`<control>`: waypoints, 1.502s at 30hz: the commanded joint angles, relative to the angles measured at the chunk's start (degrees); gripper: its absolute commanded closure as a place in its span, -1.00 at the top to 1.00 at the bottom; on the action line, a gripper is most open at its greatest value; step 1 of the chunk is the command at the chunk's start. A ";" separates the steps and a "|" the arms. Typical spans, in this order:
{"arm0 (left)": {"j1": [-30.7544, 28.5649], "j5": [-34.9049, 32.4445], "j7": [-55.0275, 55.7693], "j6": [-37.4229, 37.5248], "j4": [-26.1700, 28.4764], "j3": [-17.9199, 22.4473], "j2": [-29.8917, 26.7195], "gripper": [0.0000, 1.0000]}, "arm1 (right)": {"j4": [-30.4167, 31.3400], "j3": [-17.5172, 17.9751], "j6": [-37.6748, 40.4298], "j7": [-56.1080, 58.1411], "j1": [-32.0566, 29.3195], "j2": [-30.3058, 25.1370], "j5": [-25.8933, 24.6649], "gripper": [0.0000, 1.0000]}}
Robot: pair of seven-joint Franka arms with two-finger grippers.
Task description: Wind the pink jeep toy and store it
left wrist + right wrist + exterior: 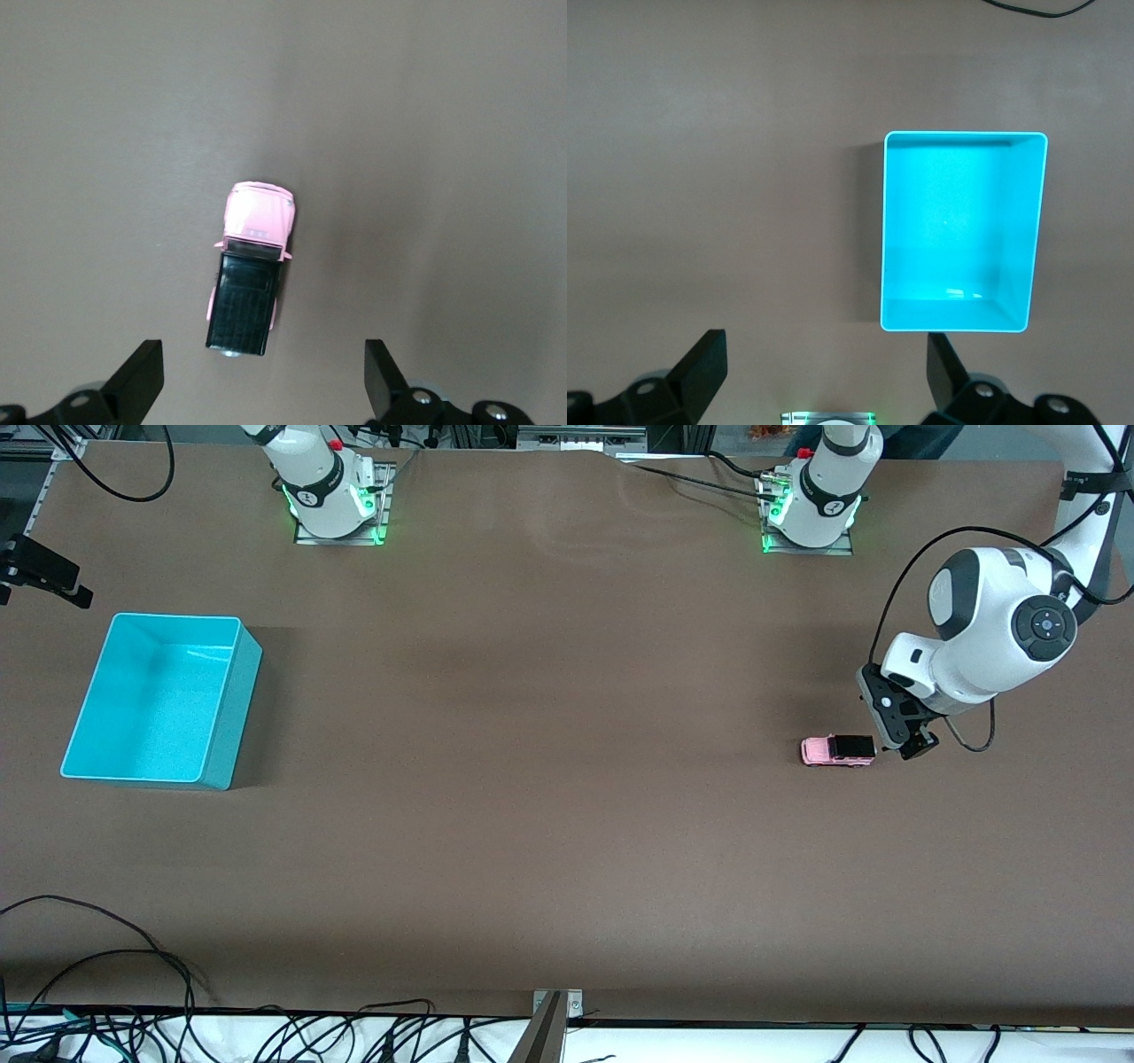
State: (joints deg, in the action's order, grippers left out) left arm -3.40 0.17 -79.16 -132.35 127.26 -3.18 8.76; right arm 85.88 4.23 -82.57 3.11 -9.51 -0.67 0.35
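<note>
Pink jeep toy (837, 750) lies on the brown table (549, 824) toward the left arm's end; it is a tiny boxy car, pink over the bonnet and sides, black on the roof, standing on its wheels; the left gripper (912, 737) hangs just beside its black-roofed end, fingers (137, 379) spread wide, empty, the car apart from both. Well apart, toward the right arm's end, sits the turquoise bin (232, 717); the right gripper (824, 376) waits above the table near its base, fingers likewise wide and holding nothing.
</note>
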 commanded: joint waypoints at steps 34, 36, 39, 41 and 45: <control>-1.35 -0.43 -13.56 -18.12 2.90 -0.60 12.34 0.20 | -0.98 0.08 1.01 0.32 0.02 -0.12 -0.44 1.00; -1.26 -0.43 -13.56 -18.12 2.90 -0.51 12.25 -0.10 | -0.98 0.08 1.01 0.32 0.02 -0.12 -0.53 1.00; -1.26 -0.52 -13.83 -18.12 2.90 -0.60 12.16 -0.52 | -0.98 0.08 1.01 0.23 0.11 -0.12 -0.44 1.00; -1.26 -0.52 -13.83 -18.12 2.82 -0.60 12.16 -0.73 | -0.98 0.08 1.01 0.23 0.02 -0.12 -0.44 1.00; -1.26 -0.52 -13.83 -18.12 2.73 -0.60 12.16 -0.85 | -0.98 0.08 1.01 0.23 0.02 -0.12 -0.53 1.00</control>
State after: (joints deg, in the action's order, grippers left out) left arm -4.45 0.16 -91.68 -149.56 129.55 -3.57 20.88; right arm 85.88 4.23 -82.57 3.11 -9.51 -0.67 0.35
